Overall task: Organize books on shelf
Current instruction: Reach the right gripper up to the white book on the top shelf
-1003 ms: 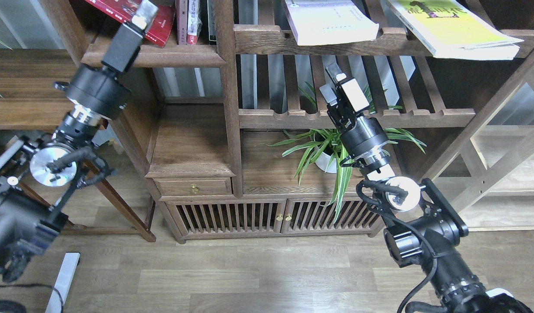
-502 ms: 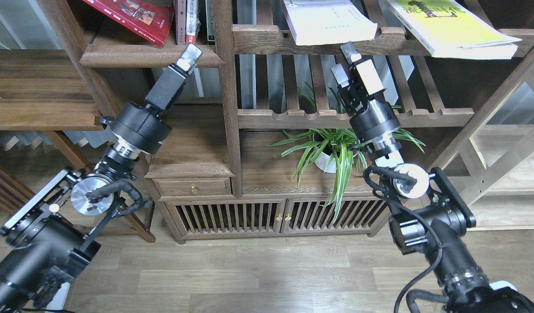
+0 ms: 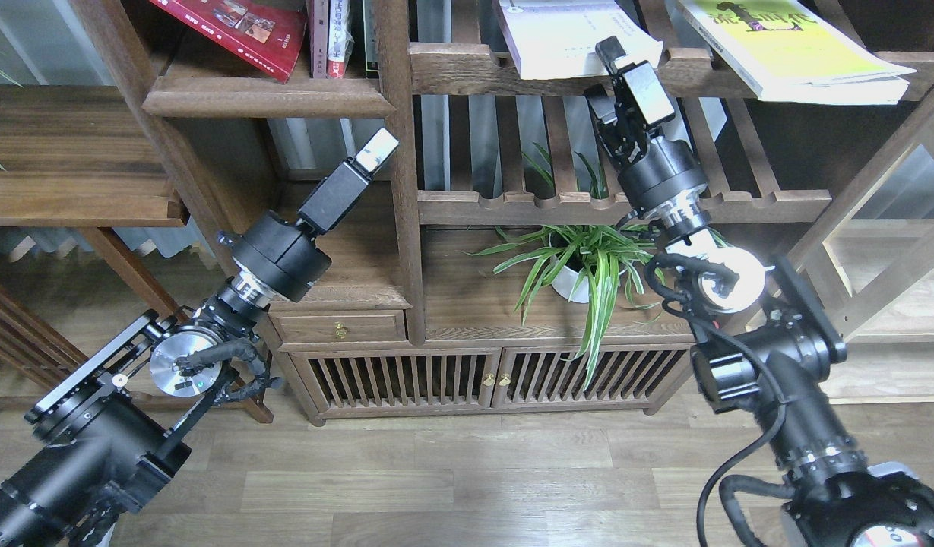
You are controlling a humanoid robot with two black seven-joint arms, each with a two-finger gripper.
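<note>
The dark-brown shelf (image 3: 397, 190) fills the view. The dark red book (image 3: 239, 30) lies tilted on its upper left board. The white book (image 3: 573, 34) and the yellow-green book (image 3: 793, 45) lie on the upper slatted rack, their front edges overhanging. My left gripper (image 3: 379, 148) is in the open bay below the red book, well apart from it; its fingers cannot be told apart. My right gripper (image 3: 603, 72) is open, its upper fingertip (image 3: 608, 49) at the white book's front edge; contact is unclear.
Narrow upright volumes (image 3: 334, 38) stand right of the red book. A potted spider plant (image 3: 580, 266) sits under the lower slatted rack (image 3: 512, 201), behind my right arm. A drawer (image 3: 337, 327) and slatted doors (image 3: 406, 380) are below. A dark table top (image 3: 71, 152) is left, a pale frame rack (image 3: 892, 289) right.
My left gripper has come away from the red book and dropped down and right into the bay below. My right gripper has risen from the lower rack to the white book's front edge.
</note>
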